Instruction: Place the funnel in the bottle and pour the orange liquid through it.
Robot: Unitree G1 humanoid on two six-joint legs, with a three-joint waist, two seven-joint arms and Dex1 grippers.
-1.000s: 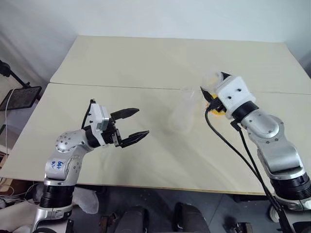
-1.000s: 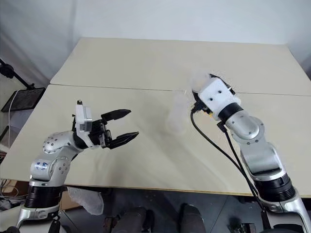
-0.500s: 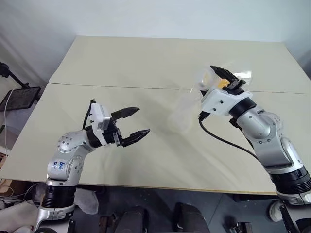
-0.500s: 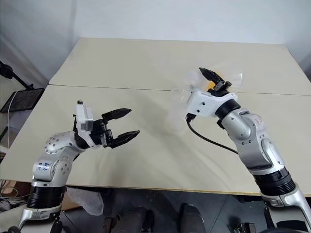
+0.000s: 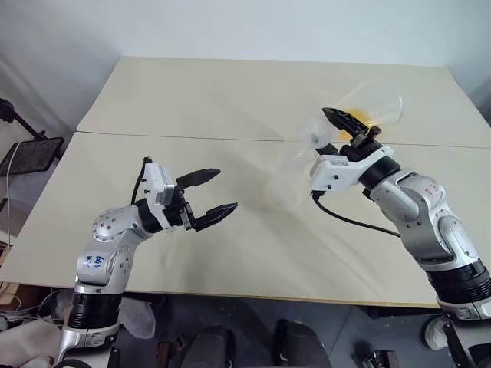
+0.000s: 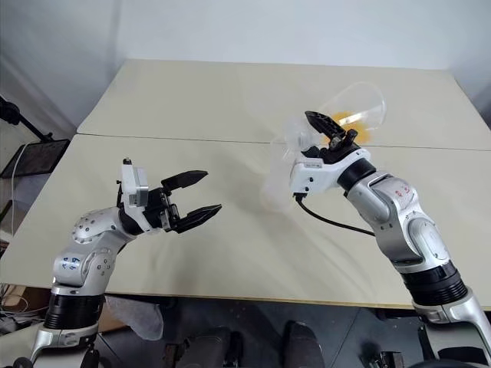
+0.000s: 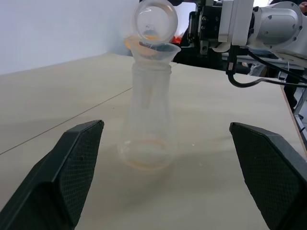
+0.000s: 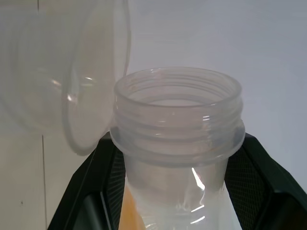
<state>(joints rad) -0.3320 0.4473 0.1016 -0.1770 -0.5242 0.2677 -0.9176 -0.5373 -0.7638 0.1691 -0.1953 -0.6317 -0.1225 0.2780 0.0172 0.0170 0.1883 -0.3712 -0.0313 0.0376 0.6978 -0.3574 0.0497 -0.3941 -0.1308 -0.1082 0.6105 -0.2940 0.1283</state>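
With its flask (image 5: 360, 115) tipped, right gripper (image 5: 349, 132) raised over funnel (image 7: 152, 50).

Bottle (image 7: 145, 124): clear, wide round bottom, tall neck, stands upright on the table. Thin orange ring at its bottom. Funnel (image 7: 152, 51): small, clear, sits in the bottle's neck, cone up. Orange liquid (image 5: 359, 117): bright yellow-orange, a little pool inside a clear flask (image 5: 360, 113) w/ a wide mouth, tipped on its side above the funnel, mouth just over the cone.
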